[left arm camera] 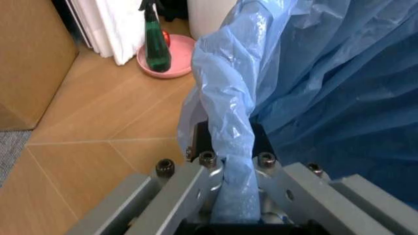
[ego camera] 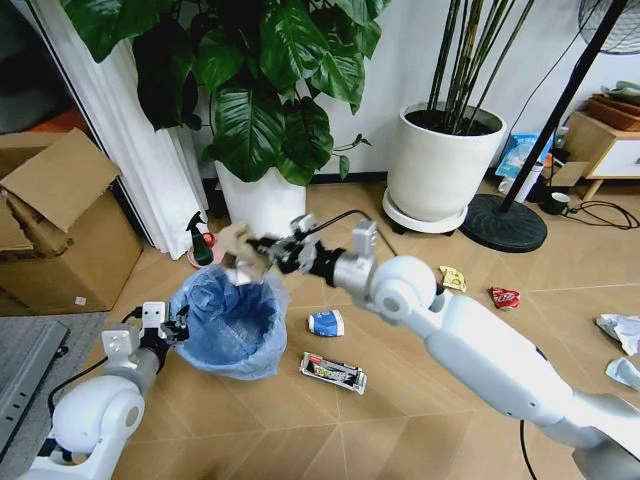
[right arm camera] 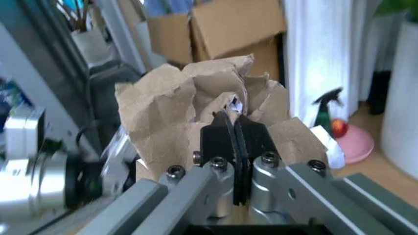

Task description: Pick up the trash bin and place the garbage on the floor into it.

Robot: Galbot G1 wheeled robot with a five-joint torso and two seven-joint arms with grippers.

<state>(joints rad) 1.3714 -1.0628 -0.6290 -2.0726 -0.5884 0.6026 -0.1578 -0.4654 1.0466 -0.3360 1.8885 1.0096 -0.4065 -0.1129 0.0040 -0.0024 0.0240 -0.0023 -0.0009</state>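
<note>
Two pincers busy: left pincer (ego camera: 172, 328) clamps the round trash bin's crinkled light-blue bag rim (ego camera: 228, 322), bin resting on the wood-look floor (ego camera: 300, 420); right pincer (ego camera: 262, 250) pinches crumpled brown paper (ego camera: 238, 252) over the rim. Best centre it above the opening before letting go.

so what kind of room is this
Probably a living room or a mock-up of one: chevron wood floor, big potted plants, a curtain, a floor fan base and a wooden side cabinet.
</note>
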